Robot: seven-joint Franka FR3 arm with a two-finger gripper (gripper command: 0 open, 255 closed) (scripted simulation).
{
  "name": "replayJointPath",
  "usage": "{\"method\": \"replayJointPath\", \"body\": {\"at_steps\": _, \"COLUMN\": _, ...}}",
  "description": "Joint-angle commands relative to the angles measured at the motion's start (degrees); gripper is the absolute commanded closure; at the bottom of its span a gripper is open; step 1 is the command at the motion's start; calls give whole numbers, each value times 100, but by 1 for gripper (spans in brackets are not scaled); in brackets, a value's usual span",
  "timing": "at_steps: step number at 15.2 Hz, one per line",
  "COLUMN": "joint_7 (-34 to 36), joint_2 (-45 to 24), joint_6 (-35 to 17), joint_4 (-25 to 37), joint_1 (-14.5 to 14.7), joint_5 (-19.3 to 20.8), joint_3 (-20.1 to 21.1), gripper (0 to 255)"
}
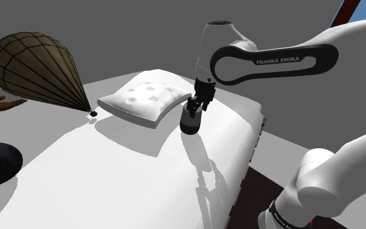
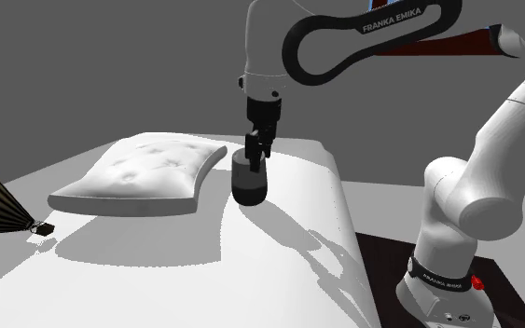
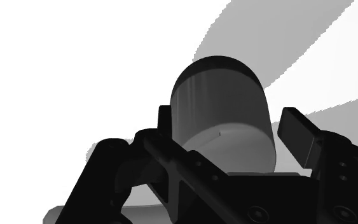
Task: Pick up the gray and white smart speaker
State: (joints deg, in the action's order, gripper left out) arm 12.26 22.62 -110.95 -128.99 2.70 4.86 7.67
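gripper (image 3: pixel 228 118) nearest, its fingers spread either side of the dark grey smart speaker (image 3: pixel 217 89), which stands upright on the white bed (image 1: pixel 129 175) just beside the pillow (image 1: pixel 145 99). grasp step in hand, i judge; next calls for closing squarely, then lifting straight.

This looked like a bedroom in a home. A wide white bed (image 1: pixel 136 182) with a softly rounded mattress edge took up most of the scene, and a plump, tufted white pillow (image 1: pixel 145 99) lay flat on it toward the far end. Plain grey walls (image 1: pixel 129 32) closed the room behind the bed, a dark floor (image 2: pixel 381 266) showed along its side at the second exterior view's right, and at the shoulder view's left a brown, net-patterned teardrop-shaped ornament (image 1: pixel 35 65) tapered to a point just beside the pillow's corner.
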Motion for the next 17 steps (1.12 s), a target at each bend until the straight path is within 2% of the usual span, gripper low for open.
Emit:
{"method": "replayJointPath", "body": {"at_steps": 1, "joint_7": -8, "joint_2": -4, "joint_6": 83, "joint_4": 63, "joint_1": -1, "joint_5": -3, "joint_3": -1, "gripper": 255}}
{"method": "replayJointPath", "body": {"at_steps": 15, "joint_7": -122, "joint_2": -39, "joint_6": 1150, "joint_4": 1171, "joint_1": -14, "joint_5": -19, "joint_3": -15, "gripper": 255}}
{"method": "replayJointPath", "body": {"at_steps": 17, "joint_7": -123, "joint_2": -40, "joint_6": 1162, "joint_4": 1184, "joint_1": -14, "joint_5": -19, "joint_3": -15, "gripper": 255}}
